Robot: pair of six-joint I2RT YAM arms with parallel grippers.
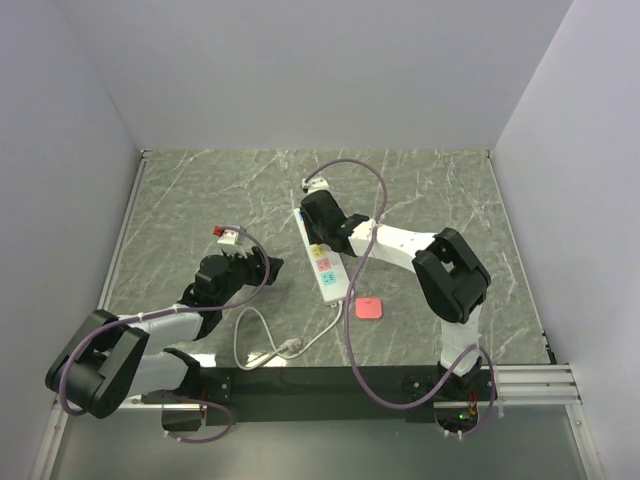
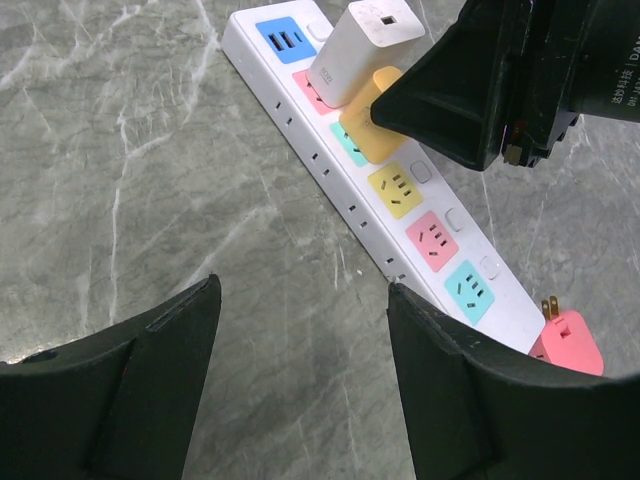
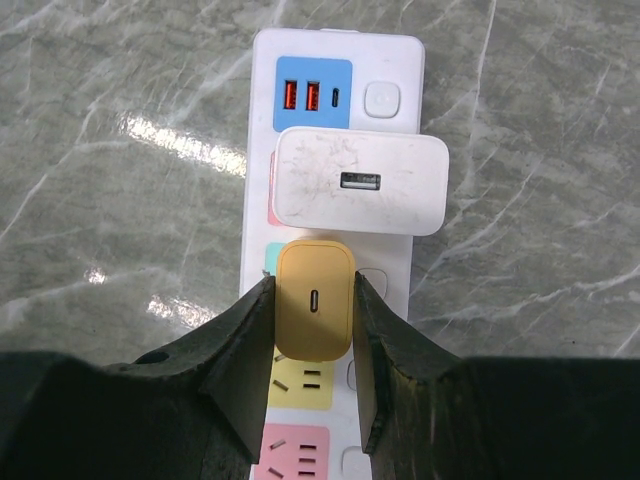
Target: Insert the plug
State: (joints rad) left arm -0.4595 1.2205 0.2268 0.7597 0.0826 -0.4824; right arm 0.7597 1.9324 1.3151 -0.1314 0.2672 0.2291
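A white power strip (image 1: 328, 275) with coloured sockets lies mid-table. My right gripper (image 1: 320, 218) is over its far end, shut on a yellow plug (image 3: 315, 300) held by its two sides. The plug stands upright on the teal socket, just behind the empty yellow socket (image 3: 303, 381). It also shows in the left wrist view (image 2: 368, 128) under the right gripper (image 2: 480, 90). I cannot tell how deep it sits. My left gripper (image 2: 302, 300) is open and empty, low over bare table left of the strip (image 2: 400, 200).
A white charger (image 3: 360, 180) is plugged in beside the yellow plug, next to the blue USB block (image 3: 312, 95). A red plug (image 1: 368, 308) lies loose on the table by the strip's near end. The strip's white cable (image 1: 262, 345) loops toward the front edge.
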